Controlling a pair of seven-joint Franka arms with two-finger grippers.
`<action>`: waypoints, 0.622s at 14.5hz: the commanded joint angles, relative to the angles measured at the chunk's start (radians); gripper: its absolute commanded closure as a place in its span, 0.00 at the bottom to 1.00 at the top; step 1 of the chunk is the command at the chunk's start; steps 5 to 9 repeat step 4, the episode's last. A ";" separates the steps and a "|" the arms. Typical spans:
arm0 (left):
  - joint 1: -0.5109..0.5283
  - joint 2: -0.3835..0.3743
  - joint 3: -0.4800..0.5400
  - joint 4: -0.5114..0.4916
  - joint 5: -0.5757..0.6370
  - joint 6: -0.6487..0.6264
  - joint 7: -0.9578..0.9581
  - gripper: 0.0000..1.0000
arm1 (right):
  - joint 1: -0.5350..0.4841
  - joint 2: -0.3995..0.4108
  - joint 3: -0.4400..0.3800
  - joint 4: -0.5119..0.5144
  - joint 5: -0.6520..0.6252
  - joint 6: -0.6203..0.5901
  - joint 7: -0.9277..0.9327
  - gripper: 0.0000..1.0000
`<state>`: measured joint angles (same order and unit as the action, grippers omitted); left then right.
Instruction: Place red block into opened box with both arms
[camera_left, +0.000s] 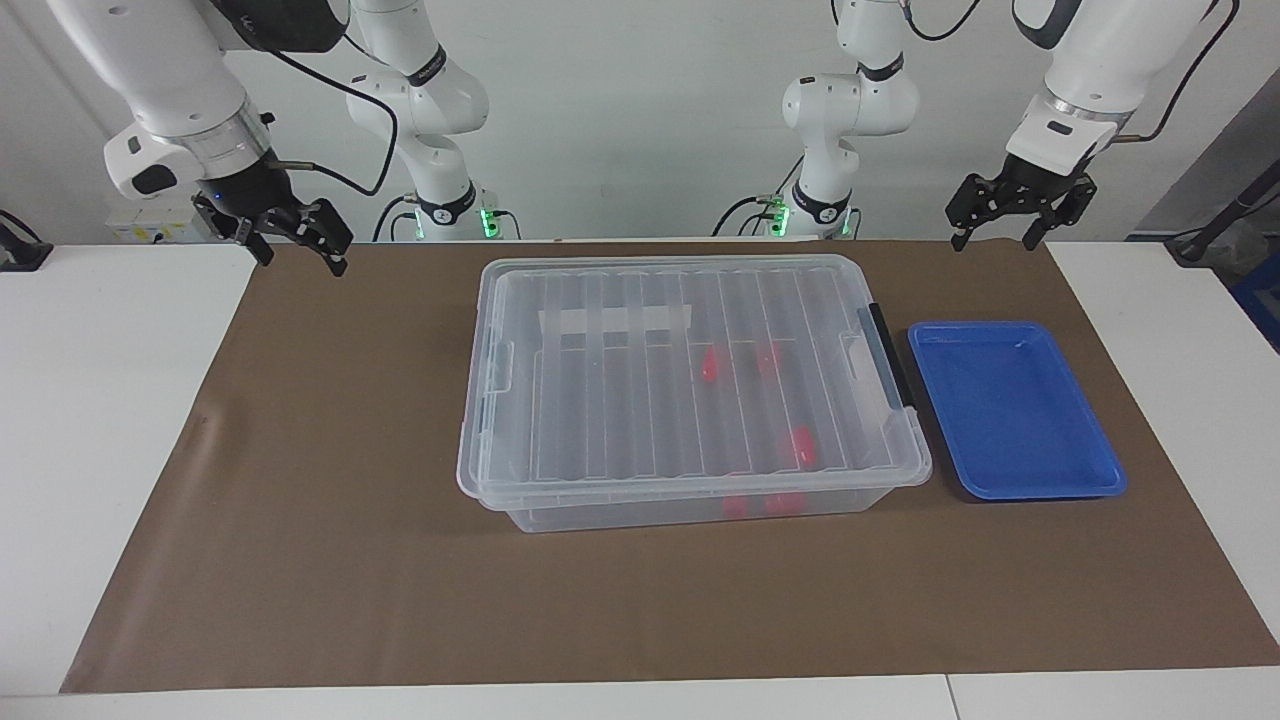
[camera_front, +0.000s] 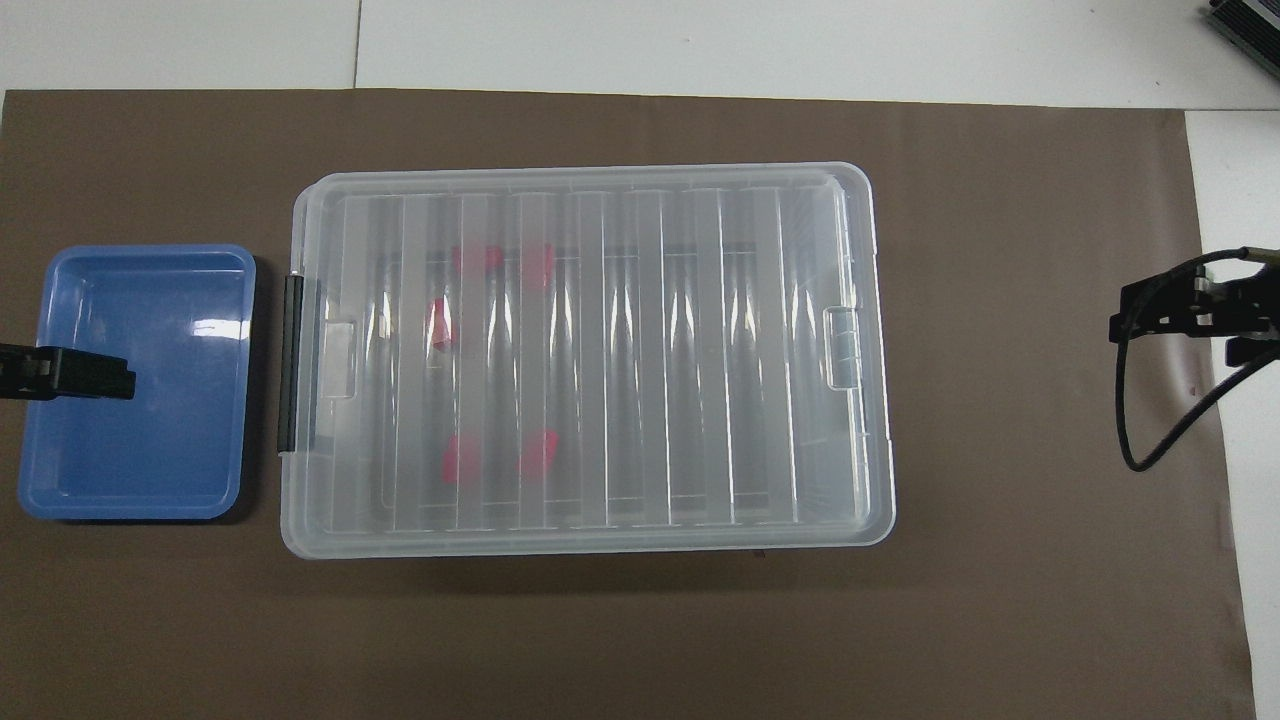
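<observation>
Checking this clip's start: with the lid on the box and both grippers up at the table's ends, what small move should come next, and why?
Probably bring the open right gripper in toward its end of the box. The ribbed lid covers it, the red blocks show inside through it, and the blue tray holds none. The open left gripper waits above the mat near the tray.
</observation>
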<state>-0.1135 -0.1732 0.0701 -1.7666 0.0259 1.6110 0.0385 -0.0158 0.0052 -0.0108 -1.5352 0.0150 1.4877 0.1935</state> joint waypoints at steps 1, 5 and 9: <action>-0.002 -0.012 0.005 -0.013 -0.012 -0.007 -0.006 0.00 | 0.000 -0.027 0.002 -0.036 -0.017 0.028 -0.028 0.00; -0.002 -0.012 0.005 -0.013 -0.012 -0.007 -0.006 0.00 | 0.000 -0.027 0.002 -0.040 -0.029 0.029 -0.042 0.00; -0.002 -0.012 0.005 -0.013 -0.012 -0.007 -0.006 0.00 | 0.000 -0.027 0.002 -0.040 -0.029 0.029 -0.042 0.00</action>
